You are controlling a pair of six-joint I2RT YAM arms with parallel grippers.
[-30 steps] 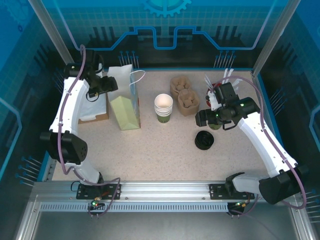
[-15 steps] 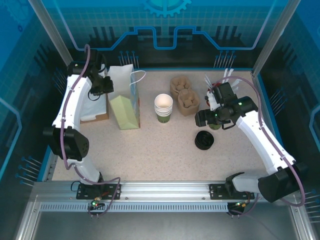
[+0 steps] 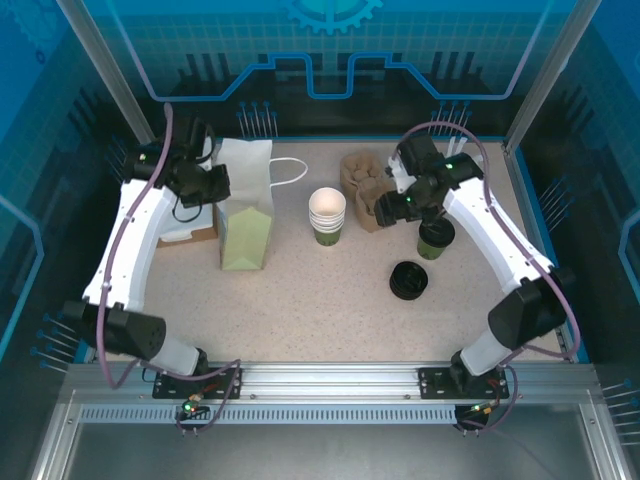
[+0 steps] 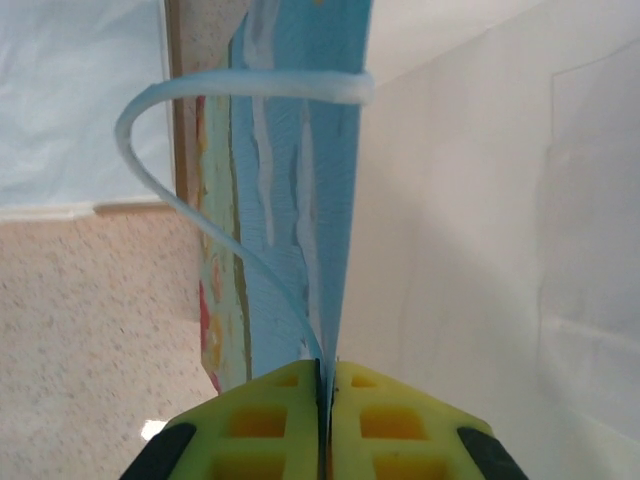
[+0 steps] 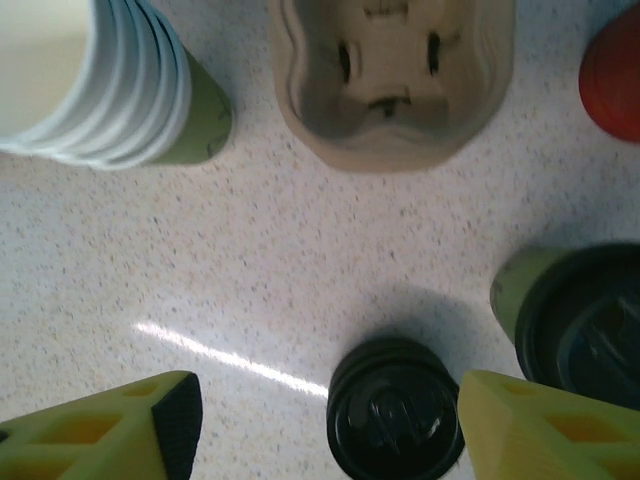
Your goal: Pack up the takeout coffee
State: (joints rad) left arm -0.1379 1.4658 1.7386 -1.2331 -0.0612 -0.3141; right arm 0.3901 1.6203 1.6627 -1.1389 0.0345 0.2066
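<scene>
The right pincer (image 5: 325,405) was seen with its two yellow-green fingers (image 5: 100,430) spread wide apart and nothing gripped between them. The takeout coffee (image 5: 575,320), an olive-green cup under a black lid, was found upright on the speckled table (image 5: 260,270), just ahead of the right finger and outside the gap, near the finger but not touched by it. In line with the gap itself, just left of the coffee with a narrow strip of table between them, a stack of black lids (image 5: 395,420) was placed. Farther ahead a pulp cup carrier (image 5: 395,75) was set, with a stack of lidless cups (image 5: 110,90) ahead of the left finger and a red object (image 5: 612,75), cut off by the picture's edge, ahead of the right one. The left pincer (image 4: 325,400) was pressed shut on the top edge of a paper bag (image 4: 480,250), whose pale handle (image 4: 150,190) was looped up ahead of the fingers and to their left. From above, the bag was seen standing well apart from the coffee, with the cup stack and the carriers between them. One lidded cup, one lid stack, one cup stack, two carriers and one bag were counted.
</scene>
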